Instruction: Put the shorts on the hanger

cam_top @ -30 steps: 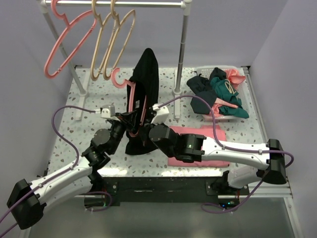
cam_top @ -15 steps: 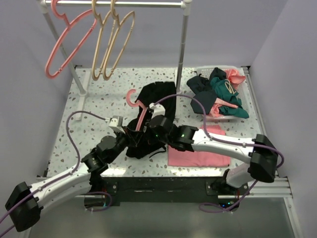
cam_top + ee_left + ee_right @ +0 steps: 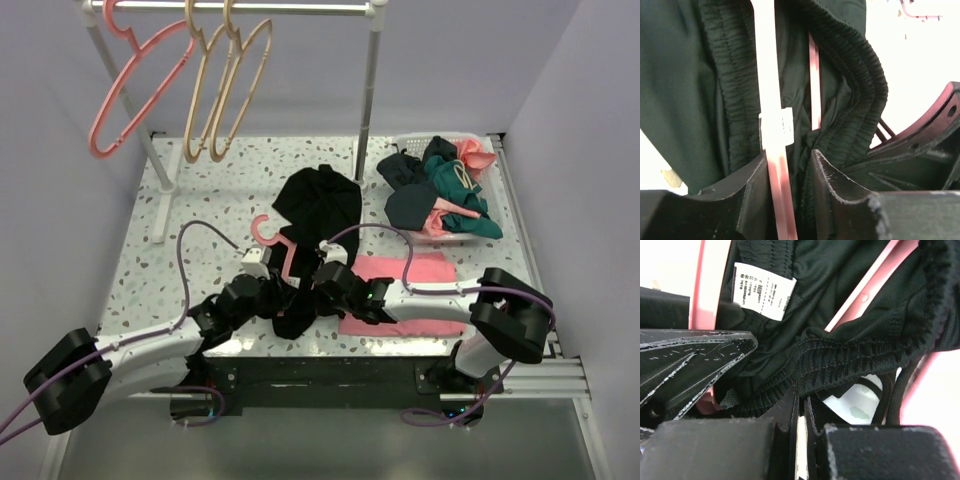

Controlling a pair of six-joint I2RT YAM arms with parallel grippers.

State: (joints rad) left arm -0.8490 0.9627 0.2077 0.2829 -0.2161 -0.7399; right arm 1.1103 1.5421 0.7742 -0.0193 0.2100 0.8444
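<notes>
The shorts (image 3: 318,203) lie on the table (image 3: 170,270) at the centre of the top view, reaching from a heap in the middle down toward the lower edge. The hanger (image 3: 290,258) lies partly inside them, with its hook sticking out at their left.

At the shorts' lower end the left gripper (image 3: 268,287) sits just left of the right gripper (image 3: 322,284). In the left wrist view a hanger bar runs between the left fingers (image 3: 752,190), with the waistband behind it.

A flat cloth (image 3: 420,268) lies just right of the grippers, under the right arm. Behind it, at the right, a basket (image 3: 412,138) holds a pile of clothes (image 3: 445,190). A rack (image 3: 370,100) stands at the back, with three hangers (image 3: 190,150) on its rail at upper left.
</notes>
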